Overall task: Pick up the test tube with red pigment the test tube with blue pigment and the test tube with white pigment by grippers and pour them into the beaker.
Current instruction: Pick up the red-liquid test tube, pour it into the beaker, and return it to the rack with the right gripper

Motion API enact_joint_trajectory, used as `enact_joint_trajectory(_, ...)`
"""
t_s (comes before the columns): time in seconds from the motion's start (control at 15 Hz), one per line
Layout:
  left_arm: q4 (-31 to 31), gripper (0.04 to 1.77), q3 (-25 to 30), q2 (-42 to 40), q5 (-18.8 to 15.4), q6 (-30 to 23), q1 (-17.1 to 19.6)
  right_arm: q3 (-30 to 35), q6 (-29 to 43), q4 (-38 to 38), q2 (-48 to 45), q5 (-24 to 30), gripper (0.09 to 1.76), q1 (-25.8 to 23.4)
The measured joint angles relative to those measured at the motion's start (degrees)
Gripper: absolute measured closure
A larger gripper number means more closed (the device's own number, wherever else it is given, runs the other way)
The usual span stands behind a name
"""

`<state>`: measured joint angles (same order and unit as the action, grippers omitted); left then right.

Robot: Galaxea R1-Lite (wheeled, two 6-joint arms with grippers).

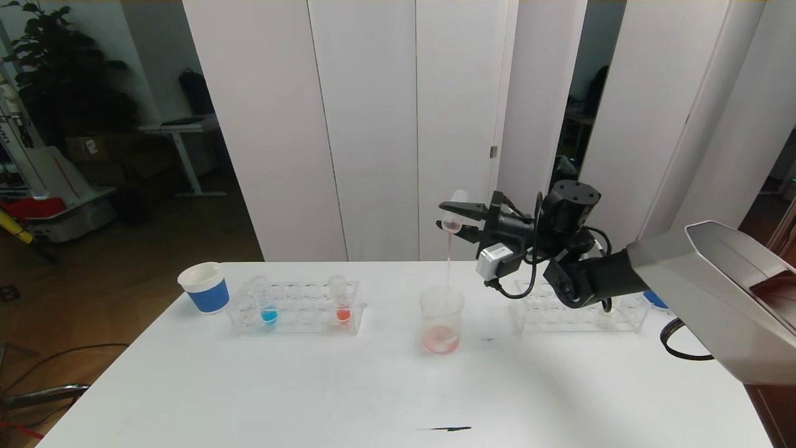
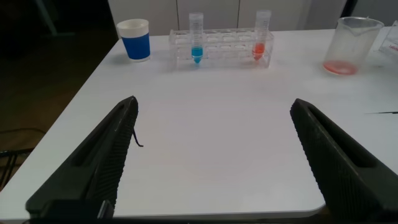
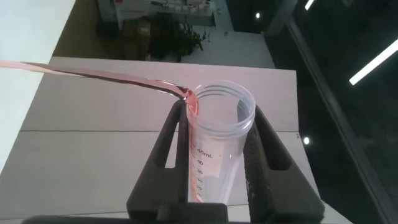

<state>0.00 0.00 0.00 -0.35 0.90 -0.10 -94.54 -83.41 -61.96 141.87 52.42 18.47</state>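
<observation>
Two racks stood on the white tabletop point(image 1: 311, 386) as I watched my right pincer point(image 1: 457, 219), clamped on a tilted clear test tube point(image 1: 456, 208), hold it high above the beaker point(image 1: 441, 320). A thin pinkish stream point(image 1: 448, 267) ran from the tube's lip down into the beaker, where pale red liquid pooled at the bottom. To the left, the test tube with blue pigment point(image 1: 266, 305) and an orange-red tube point(image 1: 341, 302) stood upright in the left rack point(image 1: 295, 308), beside a blue-banded paper cup point(image 1: 204, 287). My left pincer point(image 2: 211, 155) hovered low over the near tabletop, jaws spread wide, holding nothing.
</observation>
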Motion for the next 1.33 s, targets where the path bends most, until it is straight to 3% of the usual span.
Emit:
enact_joint_trajectory(0.93,0.0,0.06,0.0,0.0,0.0,0.0,0.0,-7.4,-7.5,0.3,1.5,4.8,1.27,-0.3)
enact_joint_trajectory(1.33,0.0,0.06,0.0,0.0,0.0,0.0,0.0,-7.4,-6.5,0.3,1.5,2.4,1.27,-0.3)
